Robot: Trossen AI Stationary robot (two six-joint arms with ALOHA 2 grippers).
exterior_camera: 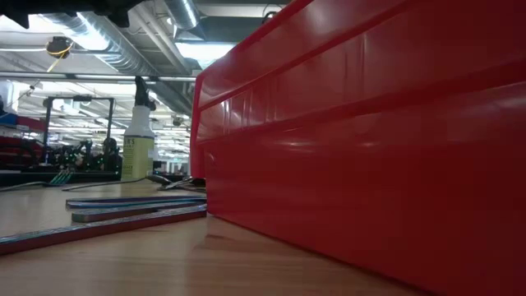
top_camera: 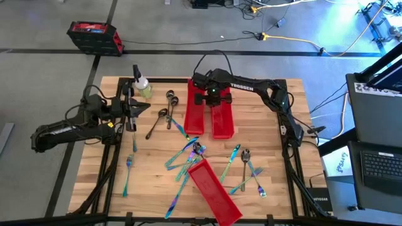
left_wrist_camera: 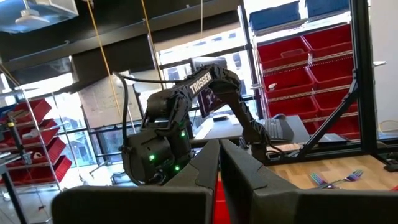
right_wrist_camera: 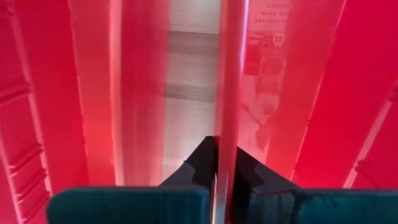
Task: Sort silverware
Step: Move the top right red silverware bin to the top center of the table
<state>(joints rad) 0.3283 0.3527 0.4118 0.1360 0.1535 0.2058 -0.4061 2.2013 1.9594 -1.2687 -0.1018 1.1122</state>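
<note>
Iridescent forks, spoons and knives lie scattered flat on the wooden table, most of them in a pile (top_camera: 188, 154), others at the left (top_camera: 129, 169) and right (top_camera: 248, 172). Three dark spoons (top_camera: 164, 110) lie near the far side. My right gripper (top_camera: 213, 99) (right_wrist_camera: 219, 149) is over the far end of two upright red bins (top_camera: 201, 116) (top_camera: 222, 119) and is shut on a bin wall. My left gripper (top_camera: 139, 110) (left_wrist_camera: 219, 149) hovers level at the table's left, shut and holding nothing I can see. The low view shows some silverware (exterior_camera: 123, 205) beside a red bin (exterior_camera: 370, 148). My right gripper pinches a long wall of a red bin (right_wrist_camera: 222, 118) between its two fingers, near the bin's far end. It comes from above, pointing down, one finger on each side of the wall. The bin stands on the table beside the other bin.
A third red bin (top_camera: 215, 193) lies slanted near the table's near edge, beside the pile. A spray bottle with yellowish liquid (top_camera: 143, 86) (exterior_camera: 138, 140) stands at the far left, close to my left gripper. A red toolbox (top_camera: 94, 36) sits on the floor beyond the table.
</note>
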